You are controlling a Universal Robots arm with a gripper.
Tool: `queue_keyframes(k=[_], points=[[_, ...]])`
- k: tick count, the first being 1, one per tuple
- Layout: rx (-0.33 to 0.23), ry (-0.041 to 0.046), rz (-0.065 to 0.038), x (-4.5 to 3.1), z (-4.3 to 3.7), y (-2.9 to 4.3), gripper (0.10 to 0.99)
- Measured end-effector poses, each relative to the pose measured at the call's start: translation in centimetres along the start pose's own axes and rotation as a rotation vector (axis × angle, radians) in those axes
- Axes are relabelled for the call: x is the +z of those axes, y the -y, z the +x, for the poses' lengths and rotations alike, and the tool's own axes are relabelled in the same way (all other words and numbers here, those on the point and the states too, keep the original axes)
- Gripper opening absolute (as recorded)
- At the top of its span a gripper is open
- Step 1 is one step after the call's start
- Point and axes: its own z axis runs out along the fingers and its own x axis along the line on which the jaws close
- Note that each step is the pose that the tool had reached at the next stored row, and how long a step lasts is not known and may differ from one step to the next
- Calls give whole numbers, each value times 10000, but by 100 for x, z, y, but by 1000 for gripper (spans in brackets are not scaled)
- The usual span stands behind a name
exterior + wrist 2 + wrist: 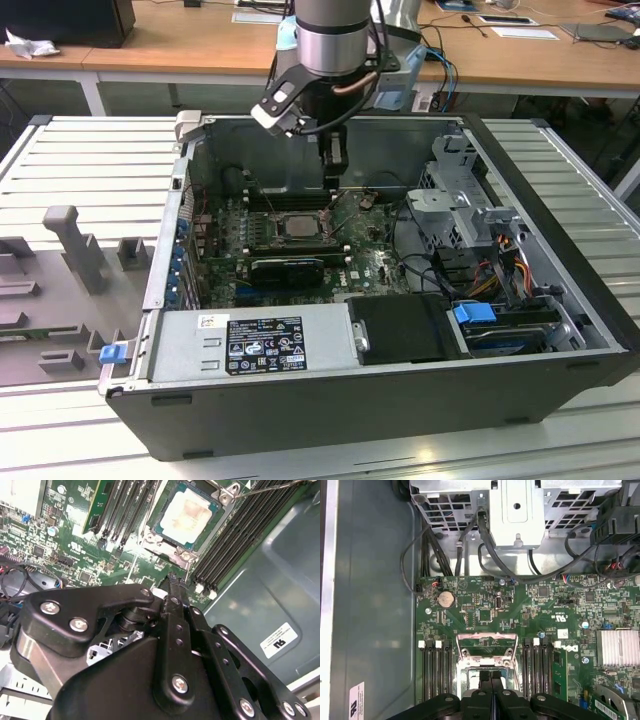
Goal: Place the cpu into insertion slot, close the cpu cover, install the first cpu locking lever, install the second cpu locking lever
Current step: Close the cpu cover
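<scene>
- Beneath and just ahead of the fingertips, the cpu point(187, 512) lies flat in the insertion slot point(272, 230), silver-grey top up. Its teal edge shows all round, and it is apart from the fingers point(176, 630).
- The gripper point(172, 580) has those fingers pressed together with nothing between them. Their tips hang over the green circuit board point(75, 550), beside the socket's near corner.
- Just past the fingertips in the first wrist view, the cpu cover point(485, 641) looks tilted up off the socket, its square cut-out facing the camera. How far it is raised I cannot tell.
- Farther from the fingers, across the socket, a thin locking lever point(270, 487) angles away over the memory slots point(240, 535), touching neither finger.
- More black memory slots run along both sides of the fingers in the first wrist view.
- Above the fingers in the exterior view, the arm point(335, 40) reaches down into the open computer case point(560, 330).
</scene>
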Motion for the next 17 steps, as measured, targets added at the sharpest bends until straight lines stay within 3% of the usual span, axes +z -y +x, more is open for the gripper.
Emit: queue_keyframes(k=[5,7,11,17], points=[[0,3,1,3,2,-101,106],[1,3,1,-40,4,-108,106],[1,0,-1,-51,5,-128,106],[1,2,1,-49,7,-227,106]])
